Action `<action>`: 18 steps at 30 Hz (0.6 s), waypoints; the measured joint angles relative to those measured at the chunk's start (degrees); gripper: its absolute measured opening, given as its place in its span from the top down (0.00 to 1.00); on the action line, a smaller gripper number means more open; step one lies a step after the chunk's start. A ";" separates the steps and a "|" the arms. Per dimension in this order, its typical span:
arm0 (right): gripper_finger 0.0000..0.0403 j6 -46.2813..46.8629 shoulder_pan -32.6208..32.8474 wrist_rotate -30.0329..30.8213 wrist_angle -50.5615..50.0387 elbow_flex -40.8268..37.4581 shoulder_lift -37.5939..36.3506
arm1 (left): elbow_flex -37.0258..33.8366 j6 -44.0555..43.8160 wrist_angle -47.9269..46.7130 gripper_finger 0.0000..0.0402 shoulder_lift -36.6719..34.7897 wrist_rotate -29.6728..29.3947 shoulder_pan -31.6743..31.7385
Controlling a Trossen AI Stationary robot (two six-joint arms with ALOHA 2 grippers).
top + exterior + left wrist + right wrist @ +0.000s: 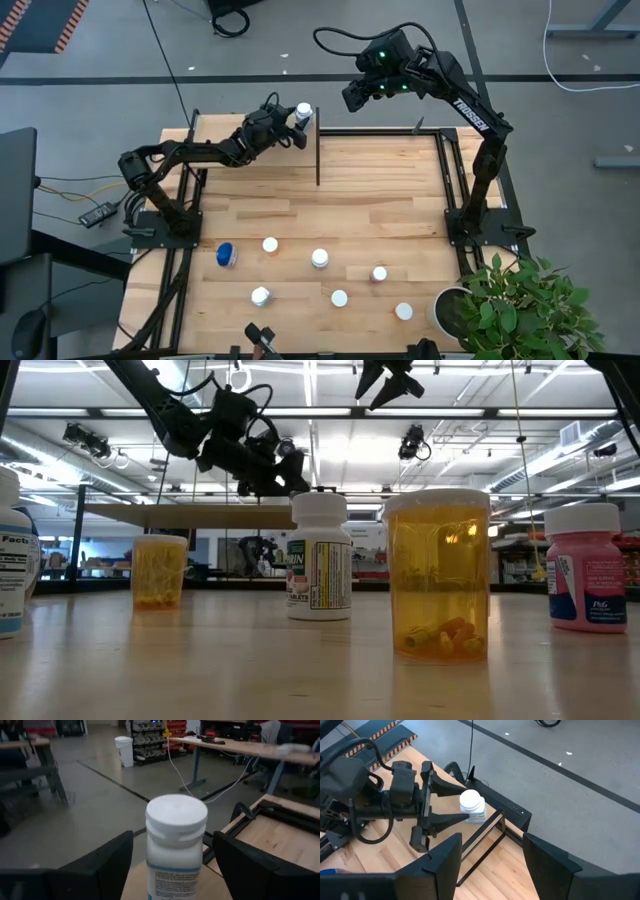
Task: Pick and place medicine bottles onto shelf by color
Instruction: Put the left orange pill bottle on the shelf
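Observation:
A white bottle with a white cap (176, 845) stands upright on the light-wood shelf (180, 515), at the table's far edge. My left gripper (297, 118) is open and lies nearly level. Its fingers stand on either side of that bottle (471, 805), with narrow gaps showing in the left wrist view. My right gripper (490, 865) hangs open with nothing between its fingers, high above the middle of the table's far edge. Several more medicine bottles stand on the table's near half, among them a blue-capped one (226, 254), a clear orange one (437, 575) and a pink one (587, 570).
A black metal frame (318, 155) stands upright beside the shelf's right end. A potted plant (520, 305) fills the table's near right corner. The white-capped bottles (319, 258) are spread loosely across the near half, with bare wood between them and the shelf.

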 joint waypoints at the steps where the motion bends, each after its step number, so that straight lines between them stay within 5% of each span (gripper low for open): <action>1: 0.46 0.00 0.00 0.00 0.00 0.00 0.00 | -0.01 0.42 -0.42 0.29 -0.54 0.00 0.01; 18: 0.46 -1.05 0.02 -0.02 0.01 0.00 0.02 | -0.07 4.28 -12.10 0.28 -13.90 -1.47 -2.44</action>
